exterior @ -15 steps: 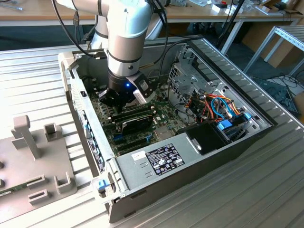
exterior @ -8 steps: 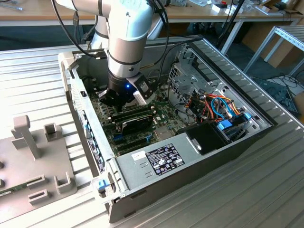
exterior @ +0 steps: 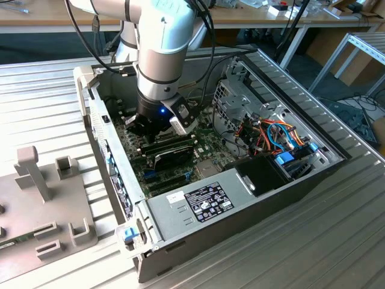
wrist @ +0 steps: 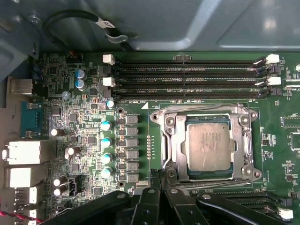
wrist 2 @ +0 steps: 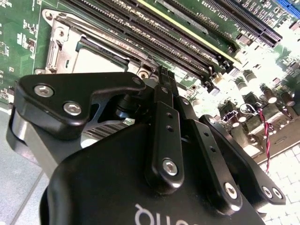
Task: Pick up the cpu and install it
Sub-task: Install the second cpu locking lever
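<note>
Jaws: clenched together, gripping nothing, as far as both wrist views show. My fingertips [wrist: 158, 183] hover just off the near edge of the socket frame [wrist: 171, 140].

Cpu [wrist: 208, 149]: lying flat inside the frame, silver top up, looking square to the opening. I cannot tell whether the frame is latched over it.

Risks, as I judge them:
- If the chip sits slightly askew, any press on it could bend the contacts below. The seating depth is not visible.
- My fingertips are close to the frame edge. A sideways drift could catch the metal and jolt the chip.
- Dropping straight down with closed jaws would put a narrow point load on the lid.
- The capacitors [wrist: 107, 140] beside the socket stand upright and would snap under a sweep.

Room:
- The memory slots [wrist: 187, 77] run just beyond the socket's far side, with raised clips at their ends.
- In the exterior view the arm [exterior: 159, 66] reaches deep into the case [exterior: 102, 138]. The case wall is on the exterior view's left and the drive cage [exterior: 231, 99] on its right.
- The black cards [exterior: 171, 150] stand close on the near side.
- The only free way is straight up.
</note>
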`<state>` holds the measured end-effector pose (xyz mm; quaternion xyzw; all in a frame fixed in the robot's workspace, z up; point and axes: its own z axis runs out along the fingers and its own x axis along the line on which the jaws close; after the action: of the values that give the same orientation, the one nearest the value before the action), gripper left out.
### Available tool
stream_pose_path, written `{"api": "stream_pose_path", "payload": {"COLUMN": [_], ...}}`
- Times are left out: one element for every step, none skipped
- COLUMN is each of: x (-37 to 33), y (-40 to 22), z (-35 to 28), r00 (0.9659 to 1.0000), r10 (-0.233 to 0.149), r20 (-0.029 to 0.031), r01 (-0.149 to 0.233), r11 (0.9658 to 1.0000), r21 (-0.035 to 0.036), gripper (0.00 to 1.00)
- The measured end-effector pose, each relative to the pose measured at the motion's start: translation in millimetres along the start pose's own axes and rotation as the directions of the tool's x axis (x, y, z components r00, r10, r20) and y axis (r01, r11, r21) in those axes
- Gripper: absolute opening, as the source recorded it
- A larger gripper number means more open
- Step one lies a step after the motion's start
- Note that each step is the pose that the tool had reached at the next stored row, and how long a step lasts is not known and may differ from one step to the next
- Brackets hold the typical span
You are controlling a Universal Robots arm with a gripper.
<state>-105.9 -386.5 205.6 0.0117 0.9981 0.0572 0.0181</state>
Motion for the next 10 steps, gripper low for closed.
{"api": "stream_pose_path", "payload": {"x": [0.2, 0.4, 0.7, 0.9, 1.4, 1.6, 1.9, 2.0, 2.1, 2.1], "y": [-0.2, -0.5, -0.8, -0.9, -1.1, -1.3, -1.7, -1.8, -1.9, -1.9], "z": [0.1, 0.3, 0.6, 0.7, 1.1, 1.3, 1.6, 1.8, 1.9, 2.1], "r00": [1.0, 1.0, 1.0, 1.0, 1.0, 1.0, 1.0, 1.0, 1.0, 1.0], "r10": [0.0, 0.0, -0.001, -0.001, -0.001, -0.001, -0.001, -0.002, -0.002, -0.002], "r20": [0.0, -0.0001, -0.0002, -0.0002, -0.0002, -0.0002, -0.0004, -0.0005, -0.0006, -0.0005], "r01": [0.0, 0.0, 0.001, 0.001, 0.001, 0.001, 0.001, 0.002, 0.002, 0.002], "r11": [1.0, 1.0, 1.0, 1.0, 1.0, 1.0, 1.0, 1.0, 1.0, 1.0], "r21": [-0.0005, -0.0013, -0.0023, -0.0032, -0.0044, -0.0047, -0.0047, -0.0046, -0.0045, -0.0045], "gripper": [0.11, 0.11, 0.11, 0.11, 0.11, 0.11, 0.11, 0.11, 0.11, 0.11]}}
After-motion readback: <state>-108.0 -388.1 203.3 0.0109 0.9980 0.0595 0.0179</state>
